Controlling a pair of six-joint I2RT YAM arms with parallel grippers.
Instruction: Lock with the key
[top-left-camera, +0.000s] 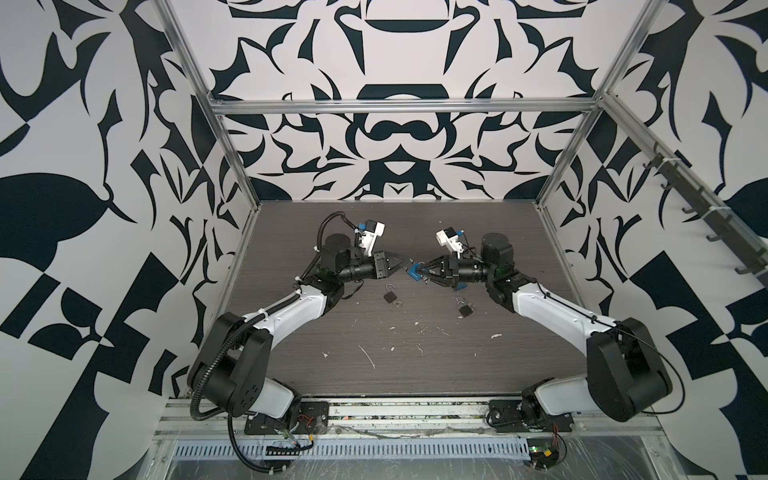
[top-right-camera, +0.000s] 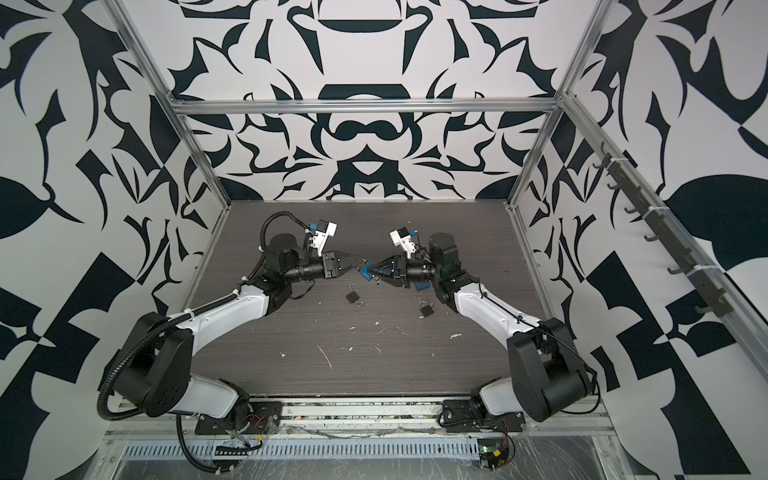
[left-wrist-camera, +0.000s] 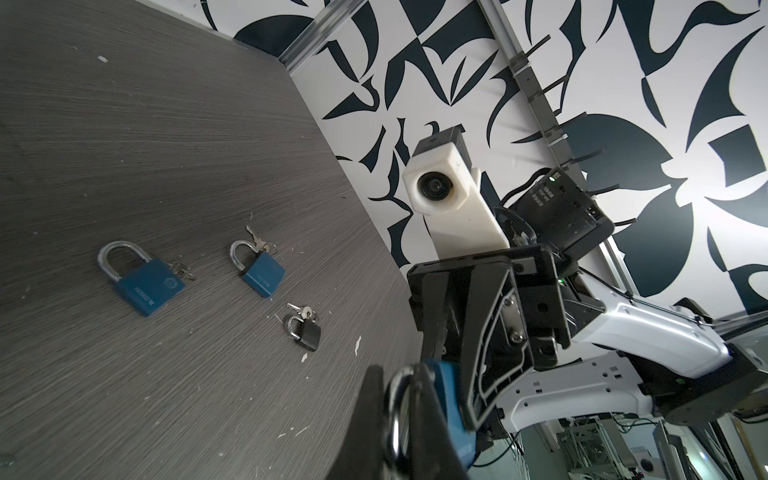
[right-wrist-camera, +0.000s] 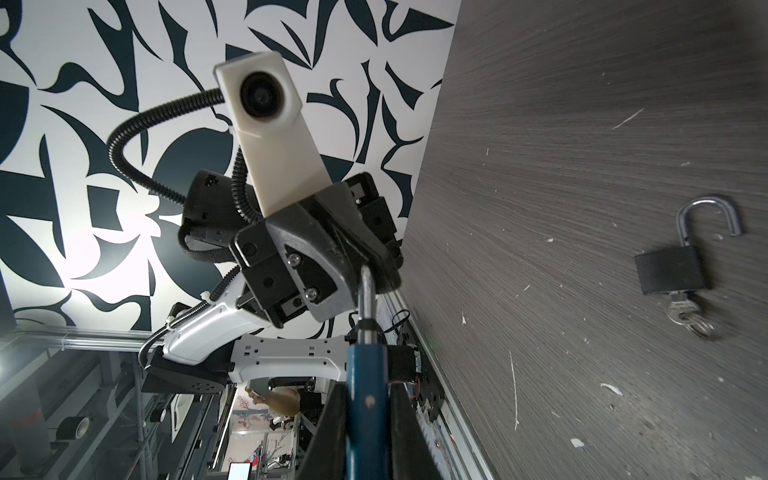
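A blue padlock hangs in the air above the middle of the table, held between both arms. My right gripper is shut on its blue body. Its steel shackle runs out to my left gripper, which is shut on the shackle. I cannot make out this padlock's key in any view. A black padlock lies below with its shackle swung open and a key in its base.
A second black padlock with keys lies near the right forearm. Two more blue padlocks with keys lie on the table behind it, mostly hidden in both top views. White flecks dot the dark wood table.
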